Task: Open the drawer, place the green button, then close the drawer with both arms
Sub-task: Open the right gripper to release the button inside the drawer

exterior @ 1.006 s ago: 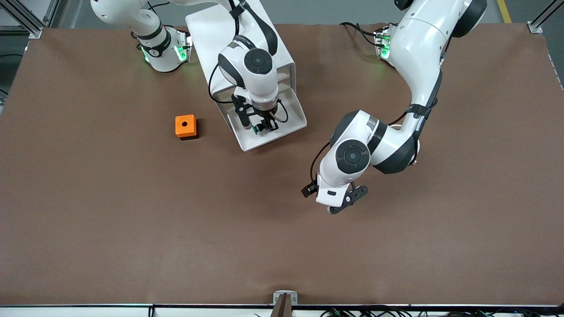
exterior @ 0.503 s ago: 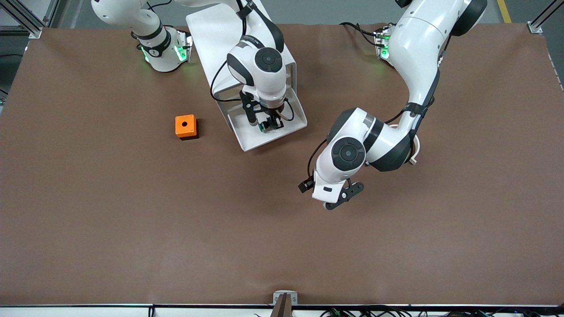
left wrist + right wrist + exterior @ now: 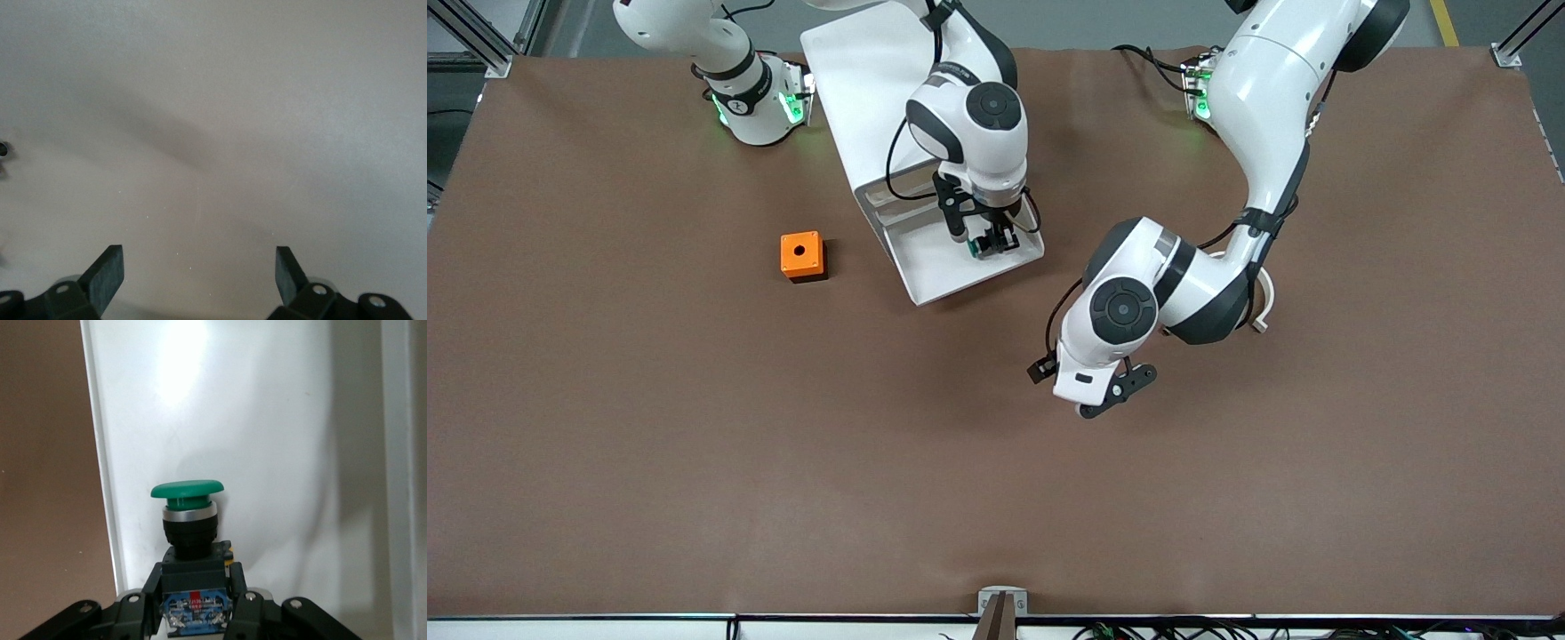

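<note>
Fingers of the right gripper (image 3: pixel 195 613) are closed tight on the black-and-blue body of the button (image 3: pixel 187 520), and its green cap sticks out past the tips. The right gripper hangs over the open drawer (image 3: pixel 925 267) — the white tray pulled out from the white cabinet (image 3: pixel 863 80). The button is up in the air over the tray floor, close to the tray's side wall toward the left arm's end of the table. I cannot tell if it touches the floor yet.

The left gripper (image 3: pixel 1107 400) has its fingers (image 3: pixel 107 277) spread wide, with nothing between them. It hangs over bare brown table (image 3: pixel 694 462), near the drawer, and it waits.

An orange cube with a round hole (image 3: pixel 801 255) sits on the table beside the drawer, toward the right arm's end.

The drawer looks open already, so the step now is putting the button in. I think the next move is to go down a little, let the fingers open, and lift straight up so the button stays put. After that the drawer needs a push on its front to slide shut — the left arm looks well placed for that.
</note>
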Controlling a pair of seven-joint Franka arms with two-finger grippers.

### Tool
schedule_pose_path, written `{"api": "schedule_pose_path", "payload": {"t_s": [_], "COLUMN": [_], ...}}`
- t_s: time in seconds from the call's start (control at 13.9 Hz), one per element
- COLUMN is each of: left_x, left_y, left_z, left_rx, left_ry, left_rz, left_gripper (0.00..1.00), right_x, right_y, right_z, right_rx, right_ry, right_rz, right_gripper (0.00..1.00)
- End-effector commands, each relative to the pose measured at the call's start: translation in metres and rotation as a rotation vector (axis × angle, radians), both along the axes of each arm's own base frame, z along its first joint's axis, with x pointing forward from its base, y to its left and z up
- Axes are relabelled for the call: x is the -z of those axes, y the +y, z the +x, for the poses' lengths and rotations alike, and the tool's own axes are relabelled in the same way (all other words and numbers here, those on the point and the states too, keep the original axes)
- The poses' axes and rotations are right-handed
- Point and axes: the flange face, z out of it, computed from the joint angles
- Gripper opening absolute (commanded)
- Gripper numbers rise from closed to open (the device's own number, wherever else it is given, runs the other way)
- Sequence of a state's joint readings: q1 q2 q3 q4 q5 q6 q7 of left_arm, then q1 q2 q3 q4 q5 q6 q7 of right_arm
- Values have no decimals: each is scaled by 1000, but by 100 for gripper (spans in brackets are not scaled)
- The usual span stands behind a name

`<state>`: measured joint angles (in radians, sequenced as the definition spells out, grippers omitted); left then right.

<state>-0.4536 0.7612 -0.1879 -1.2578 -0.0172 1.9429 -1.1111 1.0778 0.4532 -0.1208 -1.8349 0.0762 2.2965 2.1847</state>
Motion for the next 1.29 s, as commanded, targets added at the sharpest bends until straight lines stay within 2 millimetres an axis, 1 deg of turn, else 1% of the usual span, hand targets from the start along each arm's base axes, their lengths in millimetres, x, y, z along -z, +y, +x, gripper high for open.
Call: {"api": "schedule_pose_path", "payload": {"t_s": [0.0, 0.29, 0.36, 0.57, 0.65, 0.72, 0.79, 0.93, 1.22], "left_x": [-8, -6, -6, -6, -4, -4, -4, -2, -4], "left_y": [0, 2, 1, 2, 2, 2, 3, 3, 4], "left_z": [-7, -6, -7, -5, -6, -6, -5, -5, -3], "left_rx": [9, 8, 11, 8, 10, 8, 8, 8, 3], "left_ry": [-17, -15, -16, -20, -18, -18, -18, -16, -17], "left_rz": [7, 10, 8, 5, 5, 5, 5, 7, 1], "left_gripper": [100, 100, 100, 100, 100, 100, 100, 100, 100], "right_x": [-4, -1, 2, 2, 3, -1, -2, 0, -1], "right_y": [7, 7, 6, 11, 11, 10, 11, 12, 13], "right_z": [-1, -1, 0, 3, 3, 8, 9, 8, 8], "right_rx": [17, 15, 15, 11, 10, 15, 14, -11, -21], "right_ry": [-12, -10, -9, -16, -16, -18, -22, -37, -43], "right_rz": [3, 0, -7, -6, -8, -4, -3, -17, -21], "right_gripper": [0, 0, 0, 1, 5, 45, 99, 100, 100]}}
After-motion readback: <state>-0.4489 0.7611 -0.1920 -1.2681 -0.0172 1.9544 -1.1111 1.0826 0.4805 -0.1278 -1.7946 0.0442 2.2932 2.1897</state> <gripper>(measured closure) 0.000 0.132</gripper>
